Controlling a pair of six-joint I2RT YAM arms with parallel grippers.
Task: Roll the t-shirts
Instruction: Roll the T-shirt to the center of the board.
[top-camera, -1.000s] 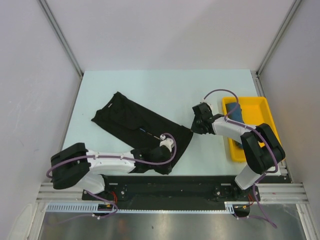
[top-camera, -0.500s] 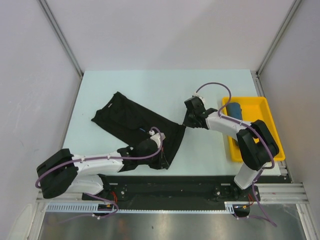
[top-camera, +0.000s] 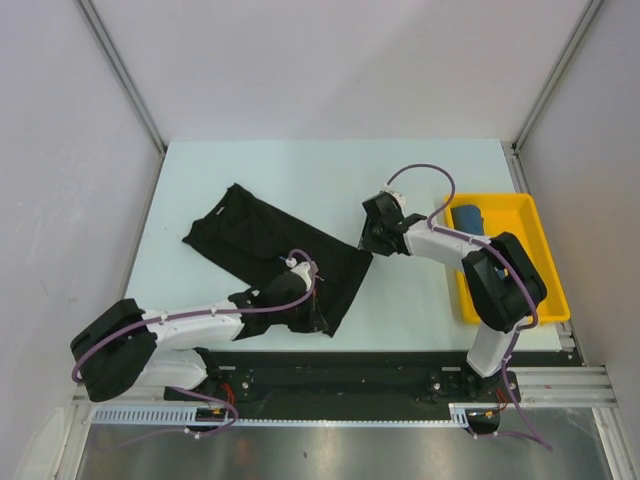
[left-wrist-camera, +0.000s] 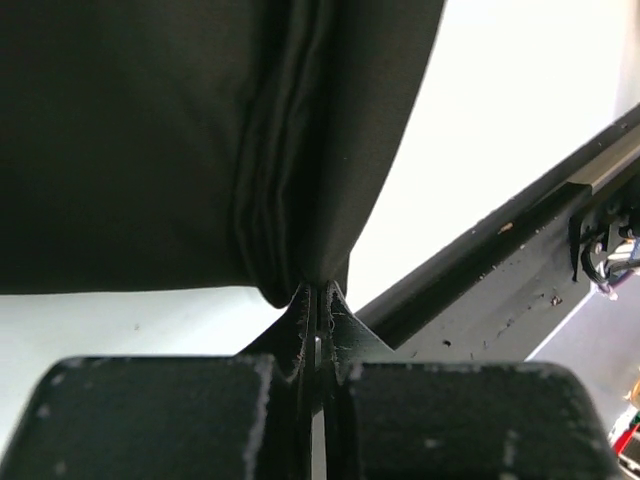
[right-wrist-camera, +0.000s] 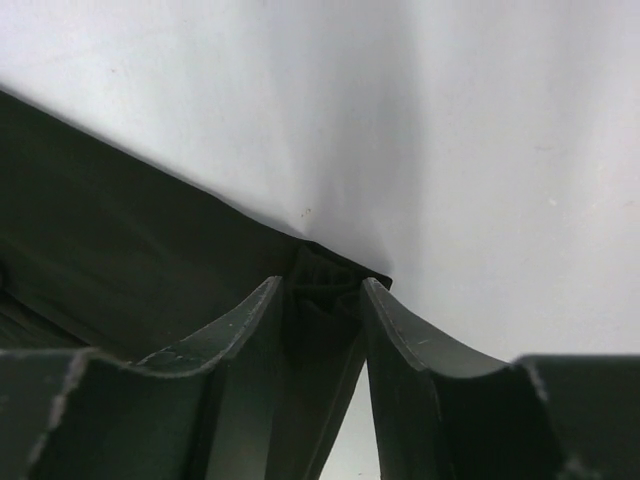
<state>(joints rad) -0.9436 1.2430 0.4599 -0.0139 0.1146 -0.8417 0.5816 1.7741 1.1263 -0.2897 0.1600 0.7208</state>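
Left pincer (left-wrist-camera: 315, 298) is closed tight, its jaws meeting on a bunched fold at the near corner of the soft black cloth t-shirt (top-camera: 262, 240), with several layers gathered into the nip. Right pincer (right-wrist-camera: 320, 300) stands partly open. Its jaws straddle the shirt's other corner, on the side nearest the yellow plastic tray (top-camera: 515, 245), and a gap shows beside the cloth, so it looks to be gripping nothing.

The black tee lies as a long slanted band on the pale table (top-camera: 300, 170), left of the tray and apart from it. Inside the tray, toward its far wall, sits the dark teal-blue t-shirt (top-camera: 467, 218), bundled small; whether it is neatly rolled cannot be told from above.

By the look of it, the black tee will handle as light, limp and a little slippery on the smooth top. It should sag and unfold wherever it is unsupported, and a pinch on one layer would peel that layer from the rest. The best hold seems to be the two corners of the end nearest the tray, with each pincer taking every layer, so the band keeps its width as it is turned over toward the end farthest from the tray.
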